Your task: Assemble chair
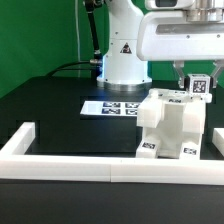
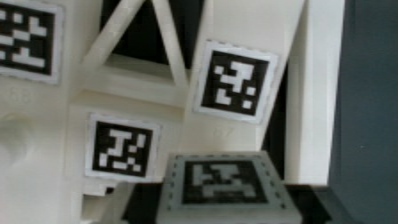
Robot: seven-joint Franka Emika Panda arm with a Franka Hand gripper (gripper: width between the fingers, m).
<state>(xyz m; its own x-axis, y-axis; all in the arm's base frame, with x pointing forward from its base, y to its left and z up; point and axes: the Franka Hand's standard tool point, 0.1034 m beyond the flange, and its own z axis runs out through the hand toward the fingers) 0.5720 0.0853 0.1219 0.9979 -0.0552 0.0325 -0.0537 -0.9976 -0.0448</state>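
Chair: right on worktop, just behind near rail.
Claw: above chair's right top; gripping small marker cube.
Marker board: left, farther back.
Robot base: far.

Exterior wide; wrist tight on chair

Black table, exterior view
At 12 o'clock, white arm base; just before it, marker board lying flat; toward 4 o'clock, chair standing on the surface; along 6 o'clock and turning back at 9, low white border rail.
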